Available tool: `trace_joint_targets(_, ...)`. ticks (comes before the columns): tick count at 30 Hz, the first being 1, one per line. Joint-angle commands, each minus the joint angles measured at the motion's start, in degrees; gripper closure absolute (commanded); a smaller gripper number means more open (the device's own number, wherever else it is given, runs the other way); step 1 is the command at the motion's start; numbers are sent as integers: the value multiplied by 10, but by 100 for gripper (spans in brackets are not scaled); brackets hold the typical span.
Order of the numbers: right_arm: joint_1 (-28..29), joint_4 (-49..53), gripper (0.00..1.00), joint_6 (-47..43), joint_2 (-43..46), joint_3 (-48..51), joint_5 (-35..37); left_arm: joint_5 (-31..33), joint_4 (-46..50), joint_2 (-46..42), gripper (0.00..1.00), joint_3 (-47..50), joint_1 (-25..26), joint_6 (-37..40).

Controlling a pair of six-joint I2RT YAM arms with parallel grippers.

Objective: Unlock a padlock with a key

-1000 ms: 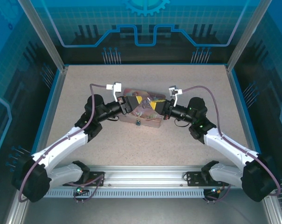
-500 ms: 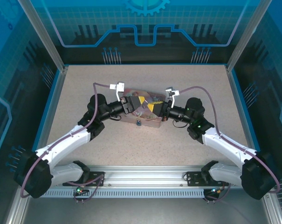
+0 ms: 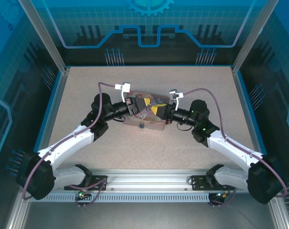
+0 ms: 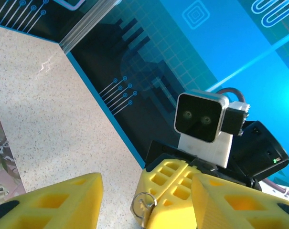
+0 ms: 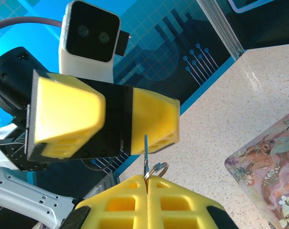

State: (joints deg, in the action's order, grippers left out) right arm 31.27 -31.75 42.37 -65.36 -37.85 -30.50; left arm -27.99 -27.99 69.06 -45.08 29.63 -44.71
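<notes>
Edging nearer, the left gripper (image 3: 143,105) is half open beside the right gripper (image 5: 146,180), which pinches the key (image 5: 145,153); the padlock (image 3: 141,125) waits untouched.

**Overhead view.** Bright, even light from above. The speckled surface (image 3: 87,105) is uniformly lit, with only soft, faint shadows close under the arms (image 3: 72,143). The blue walls (image 3: 20,71) carry pale reflections.

**Left wrist view.** A small white glare streak lies on the surface near the wall. The yellow foreground at the bottom edge is soft.

**Right wrist view.** The key (image 5: 145,152) is crisp. A sheen brightens the surface at right, and the tin (image 5: 268,176) is slightly blurred.
</notes>
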Motion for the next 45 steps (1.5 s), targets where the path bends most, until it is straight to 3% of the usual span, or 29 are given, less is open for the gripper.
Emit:
trace_joint_targets(1, 11, -14, 100, -3, -5, -23, -12, -21, -22, 6, 48, -14, 2, 3)
trace_joint_targets(6, 13, -14, 100, -2, -11, -26, -10, -27, -28, 11, 54, -14, 3, 1)
trace_joint_targets(11, 15, -17, 100, 2, -18, -28, -7, -31, -30, 14, 67, -13, 4, 0)
trace_joint_targets(18, 16, -19, 100, 6, -18, -30, -3, -31, -32, 20, 69, -14, 7, -1)
trace_joint_targets(22, 16, -17, 100, 9, -18, -29, 4, -31, -33, 21, 80, -14, 9, 1)
trace_joint_targets(27, 15, 13, 99, 0, -18, -40, -5, -31, -12, 13, 100, -20, 8, 25)
trace_joint_targets(31, -4, 62, 78, -34, 12, -34, -23, -18, 56, -10, 100, -35, 9, 77)
trace_joint_targets(37, -57, 24, 53, -38, 33, -12, -114, -42, 118, -32, 100, -59, 9, 124)
trace_joint_targets(41, -54, 9, 45, -54, 10, -40, -159, -64, 146, -39, 100, -73, 9, 144)
trace_joint_targets(45, -33, 13, 46, -70, -25, -75, -186, -70, 148, -41, 100, -77, 9, 143)
